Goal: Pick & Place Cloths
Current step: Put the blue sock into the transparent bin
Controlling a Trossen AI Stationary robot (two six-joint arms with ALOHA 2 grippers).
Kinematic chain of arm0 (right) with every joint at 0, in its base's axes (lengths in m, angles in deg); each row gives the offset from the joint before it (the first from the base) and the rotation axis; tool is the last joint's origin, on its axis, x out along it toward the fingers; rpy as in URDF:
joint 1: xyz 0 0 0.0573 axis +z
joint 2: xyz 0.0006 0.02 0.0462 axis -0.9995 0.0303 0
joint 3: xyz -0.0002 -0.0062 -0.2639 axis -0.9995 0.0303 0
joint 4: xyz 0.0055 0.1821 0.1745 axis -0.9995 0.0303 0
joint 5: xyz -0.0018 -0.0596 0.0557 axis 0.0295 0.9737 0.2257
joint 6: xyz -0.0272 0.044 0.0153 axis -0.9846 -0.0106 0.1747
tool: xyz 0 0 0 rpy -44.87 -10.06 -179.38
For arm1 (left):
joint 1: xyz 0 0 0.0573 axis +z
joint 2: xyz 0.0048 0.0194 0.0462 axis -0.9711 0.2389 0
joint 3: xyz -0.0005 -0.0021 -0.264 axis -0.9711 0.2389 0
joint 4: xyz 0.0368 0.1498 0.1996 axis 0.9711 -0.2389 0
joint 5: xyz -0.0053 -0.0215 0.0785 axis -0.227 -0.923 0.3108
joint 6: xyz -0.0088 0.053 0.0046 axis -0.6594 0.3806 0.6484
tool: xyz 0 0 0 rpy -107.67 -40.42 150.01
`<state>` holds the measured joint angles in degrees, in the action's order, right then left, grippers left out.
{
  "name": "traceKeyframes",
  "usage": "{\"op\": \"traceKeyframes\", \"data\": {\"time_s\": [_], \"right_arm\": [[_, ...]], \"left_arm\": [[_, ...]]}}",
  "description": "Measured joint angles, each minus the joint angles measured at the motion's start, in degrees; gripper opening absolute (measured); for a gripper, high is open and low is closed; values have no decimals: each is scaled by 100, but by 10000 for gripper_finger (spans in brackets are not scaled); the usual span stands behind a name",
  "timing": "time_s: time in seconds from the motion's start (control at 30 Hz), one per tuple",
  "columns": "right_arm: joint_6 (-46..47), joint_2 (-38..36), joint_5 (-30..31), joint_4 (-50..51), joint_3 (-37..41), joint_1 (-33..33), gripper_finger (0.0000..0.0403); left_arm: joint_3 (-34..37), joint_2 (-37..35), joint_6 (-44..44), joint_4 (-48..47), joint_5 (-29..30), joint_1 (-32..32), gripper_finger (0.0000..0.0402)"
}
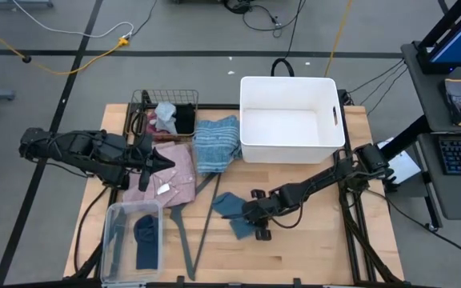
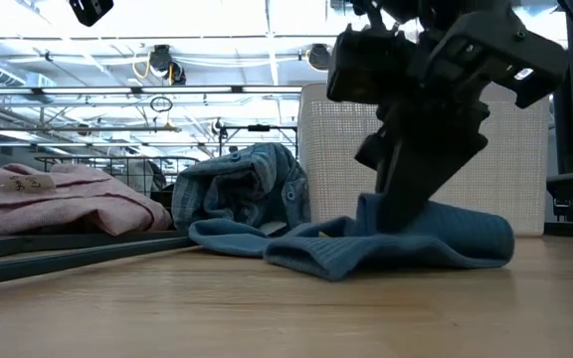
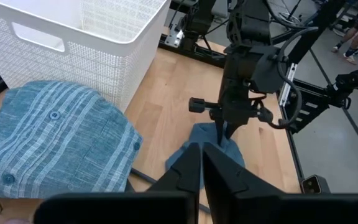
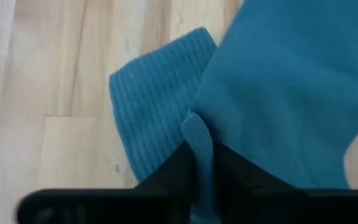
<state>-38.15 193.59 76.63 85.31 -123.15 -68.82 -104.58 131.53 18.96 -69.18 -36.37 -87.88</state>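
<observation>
Right end effector — apparently pinching teal cloth

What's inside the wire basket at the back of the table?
The wire basket holds a pale grey-blue cloth and a black cloth. A dark red cloth underneath them is partly visible.

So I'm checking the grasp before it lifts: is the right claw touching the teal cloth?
Touching. The right wrist view shows a fold of the teal cloth pinched between the right claw's dark fingers; the low view shows the claw pressed down into it.
</observation>
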Motion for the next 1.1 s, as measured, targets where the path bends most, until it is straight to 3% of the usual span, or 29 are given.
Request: {"op": "traceKeyframes", "data": {"time_s": [0.1, 0.4, 0.53, 0.83, 1.1], "right_arm": [[52, -1, -12, -32, 9, 0, 9], [223, -52, -191, -78, -189, 0, 5], [132, -267, -314, -104, -375, -2, 3], [-118, -1433, -375, -744, -472, -140, 1], [-567, -2541, -1433, -2063, -472, -240, 1]], "left_arm": [[0, 0, 0, 0, 0, 0, 20], [0, 0, 3, -7, 0, -1, 2], [0, 0, 24, -9, 0, -2, 12], [0, 0, 28, -24, 0, -2, 8], [0, 0, 90, -42, -2, -2, 17]]}}
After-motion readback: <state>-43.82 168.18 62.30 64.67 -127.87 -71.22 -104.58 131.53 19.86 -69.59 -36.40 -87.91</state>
